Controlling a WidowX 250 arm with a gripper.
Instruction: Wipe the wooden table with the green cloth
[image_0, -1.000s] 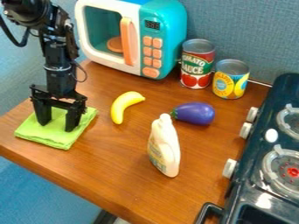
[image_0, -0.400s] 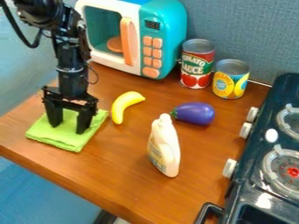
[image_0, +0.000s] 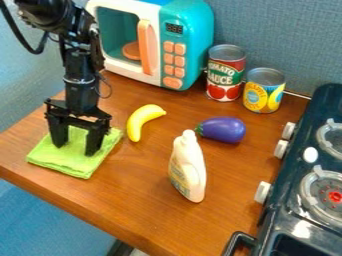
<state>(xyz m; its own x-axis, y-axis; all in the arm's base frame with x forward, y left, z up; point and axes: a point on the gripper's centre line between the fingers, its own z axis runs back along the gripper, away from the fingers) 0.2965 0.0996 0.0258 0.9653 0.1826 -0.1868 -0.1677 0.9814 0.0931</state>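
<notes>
A folded green cloth (image_0: 72, 162) lies flat on the wooden worktop (image_0: 137, 192), near the edge, between eight and nine o'clock from the middle of the view. The black gripper (image_0: 75, 150) hangs down over it, with its fingers wide apart and pointing at the cloth; their tips appear to touch it, one on the nine o'clock side and the other on the three o'clock side, with green fabric showing between them

With the cloth as the centre of a clock face and twelve toward the top of the view, a yellow toy banana (image_0: 139, 122) lies at two o'clock, just beside the cloth's corner and curving up toward its own two o'clock end. A cream-white bottle (image_0: 192, 167) is at three o'clock, well apart from the cloth. Between two and three lies a purple toy eggplant (image_0: 226, 130), its green cap turned toward nine

Farther out at two o'clock stand a red-and-green tomato can (image_0: 226, 75) and, near it, a shorter yellow-and-blue can (image_0: 264, 92). A white-and-teal toy microwave (image_0: 186, 55) stands at one o'clock; an orange disc (image_0: 131, 51) shows behind its door, which has an orange handle (image_0: 145, 47). At three o'clock, beyond the bottle, is a dark toy stove (image_0: 284, 212), its white knobs (image_0: 262, 192) on its nine o'clock side
</notes>
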